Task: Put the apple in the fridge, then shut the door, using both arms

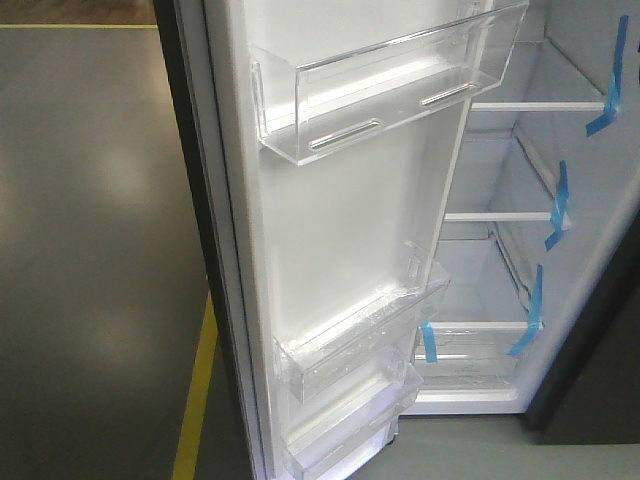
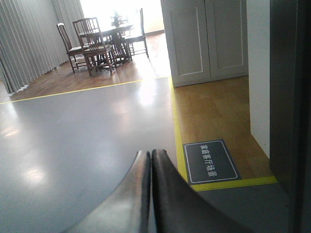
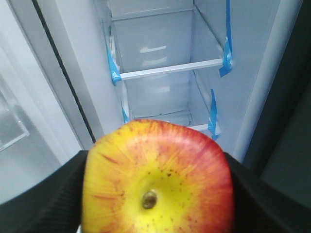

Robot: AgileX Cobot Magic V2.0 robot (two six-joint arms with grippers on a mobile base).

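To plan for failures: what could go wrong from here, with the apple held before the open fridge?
The apple fills half the right wrist view, so the right end effector could knock it on a shelf edge. Round, it may roll off once released. The left end effector faces the room, not the door; closing could fail.

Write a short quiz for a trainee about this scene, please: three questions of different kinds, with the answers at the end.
1. True or false: the door of the fridge stands open.
2. What does the right gripper hold? A) the apple B) a bottle C) nothing
3. Fill in the missing word: the left gripper is ____ and holds nothing.

Key: 1 true; 2 A; 3 shut.
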